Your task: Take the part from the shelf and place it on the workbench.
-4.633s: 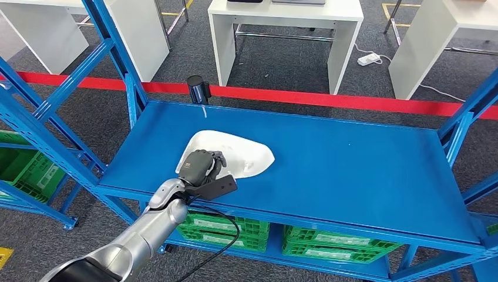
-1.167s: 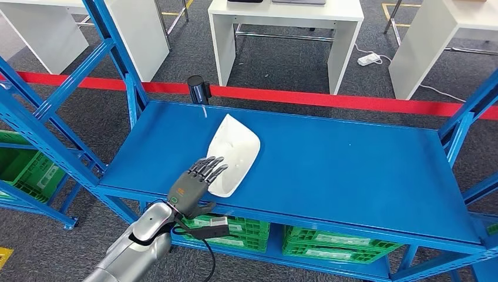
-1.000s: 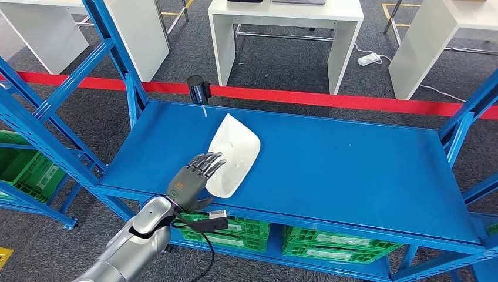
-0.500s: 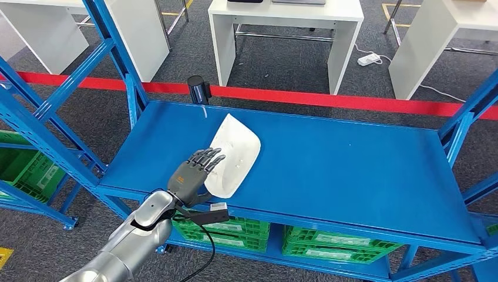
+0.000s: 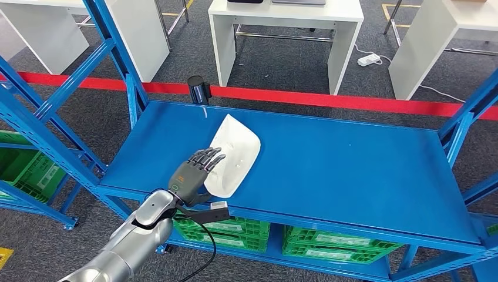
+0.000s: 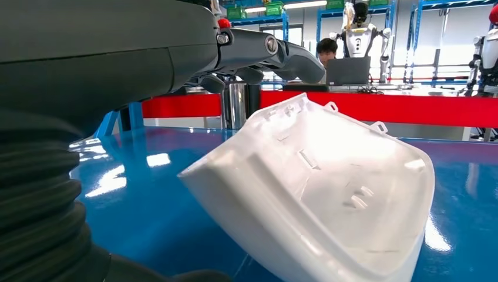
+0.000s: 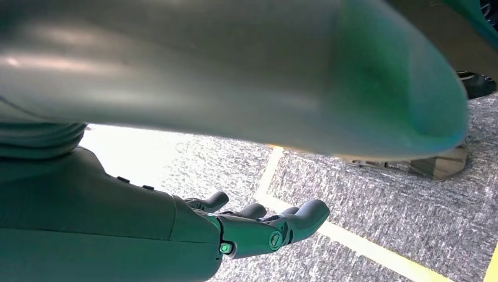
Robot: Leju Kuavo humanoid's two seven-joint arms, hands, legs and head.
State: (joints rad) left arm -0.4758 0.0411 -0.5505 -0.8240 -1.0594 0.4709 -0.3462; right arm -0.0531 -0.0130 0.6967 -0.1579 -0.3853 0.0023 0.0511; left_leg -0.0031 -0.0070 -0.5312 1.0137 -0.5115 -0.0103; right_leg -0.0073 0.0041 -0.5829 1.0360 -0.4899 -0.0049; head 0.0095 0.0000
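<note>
Nearest, left hand raised over the front edge of the blue shelf, fingers straight and spread, holding nothing, tips just beside the near edge of the white part; contact with it impossible to confirm. Right hand hanging low above the grey floor, fingers loosely apart, empty. Further on, white part lying on the left half of the shelf surface, hollow side up, one rim tilted off the surface in the left wrist view. Beyond, red barrier tape and white tables. Judged early in the task: part not grasped, not lifted; grasping, carrying and placing on the tabletop all left to do.
</note>
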